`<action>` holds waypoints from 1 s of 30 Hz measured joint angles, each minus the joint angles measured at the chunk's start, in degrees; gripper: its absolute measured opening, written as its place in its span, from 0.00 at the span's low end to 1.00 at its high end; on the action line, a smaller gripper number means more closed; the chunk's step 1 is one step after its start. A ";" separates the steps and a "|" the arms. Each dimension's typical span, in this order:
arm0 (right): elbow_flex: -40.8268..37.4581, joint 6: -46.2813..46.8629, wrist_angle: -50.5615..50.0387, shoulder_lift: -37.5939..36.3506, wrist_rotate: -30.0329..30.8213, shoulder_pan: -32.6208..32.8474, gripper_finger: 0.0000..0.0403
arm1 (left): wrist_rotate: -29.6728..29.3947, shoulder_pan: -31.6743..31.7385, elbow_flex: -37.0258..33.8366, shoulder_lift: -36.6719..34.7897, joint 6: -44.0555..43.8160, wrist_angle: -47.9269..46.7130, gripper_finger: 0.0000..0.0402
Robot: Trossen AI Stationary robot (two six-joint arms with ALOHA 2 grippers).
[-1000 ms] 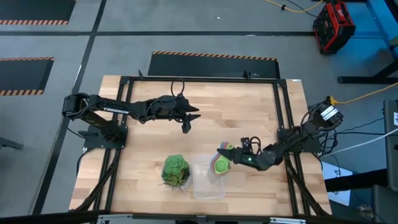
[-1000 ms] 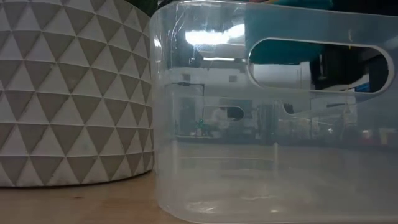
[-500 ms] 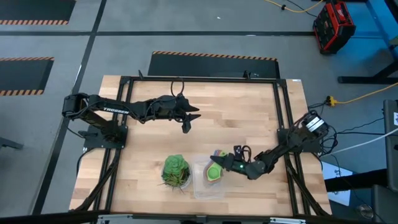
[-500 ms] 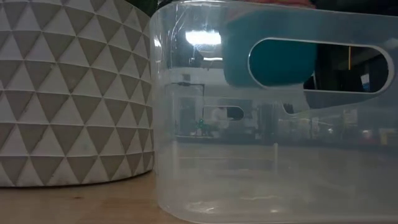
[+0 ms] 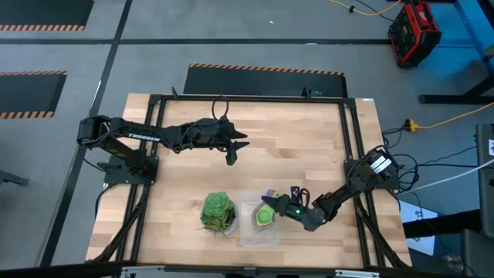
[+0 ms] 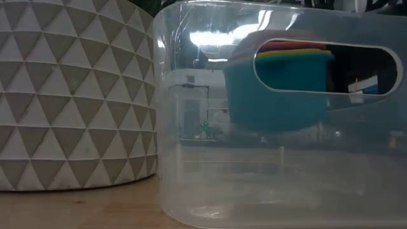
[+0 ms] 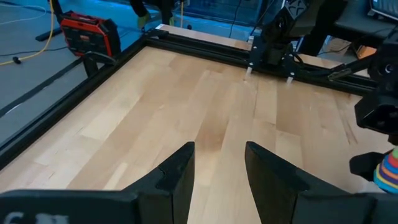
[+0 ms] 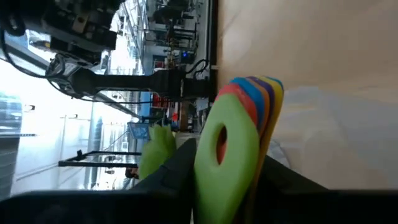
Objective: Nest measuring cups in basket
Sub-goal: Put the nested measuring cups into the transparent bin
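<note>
Looking down from the high view, I saw the right gripper [image 5: 276, 210] over the back part of the basket, closed on the handles of the stacked cups [image 5: 265, 217]. The cups hung inside the basket [image 5: 258, 236], the green one on top. The leafy ball [image 5: 218, 211] stood just beside the basket. The left gripper [image 5: 234, 152] waited well apart over the middle of the table.

From the low view, the teal outer cup [image 6: 273, 95] was inside the clear basket [image 6: 191, 127], above its floor, with yellow and red rims showing through the handle slot. A patterned pot [image 6: 70, 95] stood next to the basket.

From the left wrist view, the left fingers [image 7: 177, 180] stood apart with nothing between them.

From the right wrist view, the right fingers [image 8: 180, 168] pressed on the green handle [image 8: 227, 155], with the other coloured handles stacked behind it.
</note>
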 joint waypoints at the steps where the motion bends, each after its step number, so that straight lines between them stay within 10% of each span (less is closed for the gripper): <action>1: 0.00 0.62 -0.03 0.28 -0.05 0.00 0.25 | 0.00 -0.02 0.00 0.00 0.00 0.02 0.34; 30: -0.07 11.27 -7.16 1.23 -7.69 -0.46 0.25 | 0.00 -0.02 0.00 0.02 0.04 -0.01 0.34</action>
